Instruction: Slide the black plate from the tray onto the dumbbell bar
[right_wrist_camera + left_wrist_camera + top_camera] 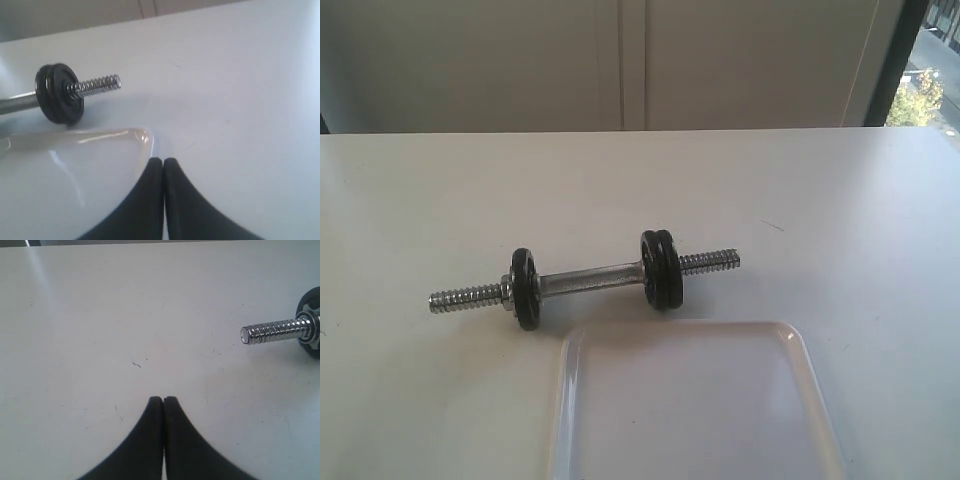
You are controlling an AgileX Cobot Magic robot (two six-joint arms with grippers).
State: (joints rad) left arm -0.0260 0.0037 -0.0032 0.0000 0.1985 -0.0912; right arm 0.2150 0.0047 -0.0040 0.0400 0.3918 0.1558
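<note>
The dumbbell bar [590, 278] lies on the white table, chrome, with threaded ends. One black disc [525, 288] and a silver collar nut [507, 290] sit near its left end. Two black discs [662, 268] stand pressed together near its right end. The white tray [690, 400] lies in front of the bar, and its visible part holds no plate. My left gripper [163, 399] is shut and empty over bare table, short of the bar's threaded end [272, 331]. My right gripper [163, 160] is shut and empty at the tray's corner [142, 134], with the paired discs [57, 92] beyond.
A pale wall with cabinet panels runs behind the table's far edge [640, 131]. A window strip [920, 60] shows at the back right. Neither arm appears in the exterior view.
</note>
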